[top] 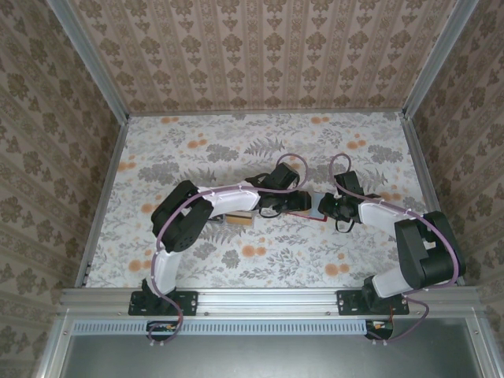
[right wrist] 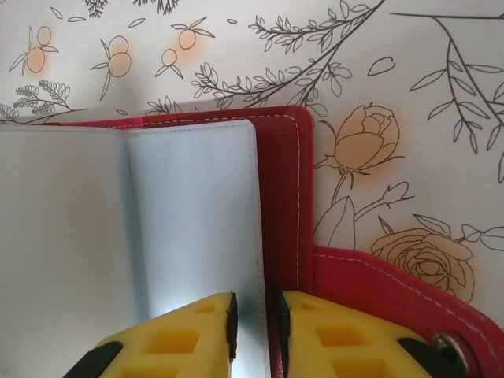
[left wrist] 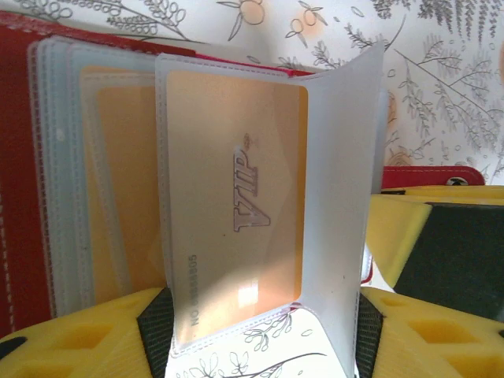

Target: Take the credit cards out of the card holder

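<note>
credit cards (left wrist: pixel 236 197) blurred behind frosted sleeves (left wrist: pixel 342 157), left fingers (left wrist: pixel 79 346) spread, right fingers (right wrist: pixel 173 339) part open at pale sleeve (right wrist: pixel 197 220)

Reads "VIP" in large slanted outlined capitals, turned on its side, across the middle of the gold credit card (left wrist: pixel 236 181) tucked in a clear plastic sleeve (left wrist: pixel 342 197) of the red card holder (left wrist: pixel 20 236). Carries a tiny emblem at the upper end of those letters, too small to make out. Shows along the card's left edge a small sideways line beginning "NO." with a run of digits after it, blurred by the plastic and not surely readable.
</note>
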Tool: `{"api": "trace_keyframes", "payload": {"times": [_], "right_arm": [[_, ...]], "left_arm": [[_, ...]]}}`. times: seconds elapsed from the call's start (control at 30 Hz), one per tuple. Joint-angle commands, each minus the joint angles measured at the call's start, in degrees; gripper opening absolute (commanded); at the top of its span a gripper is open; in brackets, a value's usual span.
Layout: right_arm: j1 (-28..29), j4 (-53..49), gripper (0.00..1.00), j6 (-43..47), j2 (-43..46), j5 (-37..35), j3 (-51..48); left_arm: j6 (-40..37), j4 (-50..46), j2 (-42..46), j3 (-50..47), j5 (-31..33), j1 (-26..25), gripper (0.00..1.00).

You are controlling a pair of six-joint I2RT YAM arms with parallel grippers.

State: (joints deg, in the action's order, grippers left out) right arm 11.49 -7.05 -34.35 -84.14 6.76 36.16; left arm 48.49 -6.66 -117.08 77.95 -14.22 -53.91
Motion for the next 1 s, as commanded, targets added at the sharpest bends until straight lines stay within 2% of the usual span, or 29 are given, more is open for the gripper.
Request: {"api": "trace_keyframes", "payload": {"times": [0.0, 0.03, 0.2, 0.3, 0.37, 0.53, 0.7, 0.83, 0.9, 0.97], "right_arm": [[-0.14, -1.65, 0.25, -0.02, -0.74, 1.15, 0.93], [-0.09, -1.65, 0.25, 0.00, -0.65, 1.16, 0.93], [-0.07, -2.11, 0.27, -0.28, -0.59, 0.98, 0.93], [-0.14, -2.83, 0.27, -0.56, 0.18, 0.11, 0.69], [-0.24, -4.00, 0.32, -0.93, 1.55, -1.84, 0.44], [-1.44, -7.25, 0.37, -1.25, 9.13, -6.81, -0.26], [-2.17, -7.49, 0.37, -1.16, 13.59, -6.01, -0.24], [-2.09, -3.49, 0.31, -0.49, 14.62, 0.65, -0.63], [-1.93, -1.38, 0.29, -0.60, 14.20, 4.46, -0.40], [-1.89, 1.08, 0.27, -1.26, 13.21, 7.79, -0.39]], "left_arm": [[0.47, 2.63, 0.45, -0.35, -2.34, -0.14, 0.68], [0.41, 2.78, 0.38, -0.41, -2.47, -0.07, 0.73], [0.67, 3.79, 0.64, -1.10, -3.01, 0.05, 0.88], [0.91, 5.47, 1.06, -1.73, -3.75, 0.07, 0.91], [0.70, 5.14, 1.28, -1.74, -3.72, 0.07, 0.95], [0.27, 4.81, 3.10, -3.16, -2.51, 0.43, 0.95], [-1.86, 1.30, 6.36, -4.03, -0.16, 1.93, 0.93], [-2.82, 0.64, 6.69, -4.48, -0.92, 3.98, 0.86], [-3.20, 0.04, 6.10, -4.07, -1.12, 4.72, 0.77], [-4.00, -0.70, 5.34, -3.22, -0.74, 5.15, 0.61]]}}
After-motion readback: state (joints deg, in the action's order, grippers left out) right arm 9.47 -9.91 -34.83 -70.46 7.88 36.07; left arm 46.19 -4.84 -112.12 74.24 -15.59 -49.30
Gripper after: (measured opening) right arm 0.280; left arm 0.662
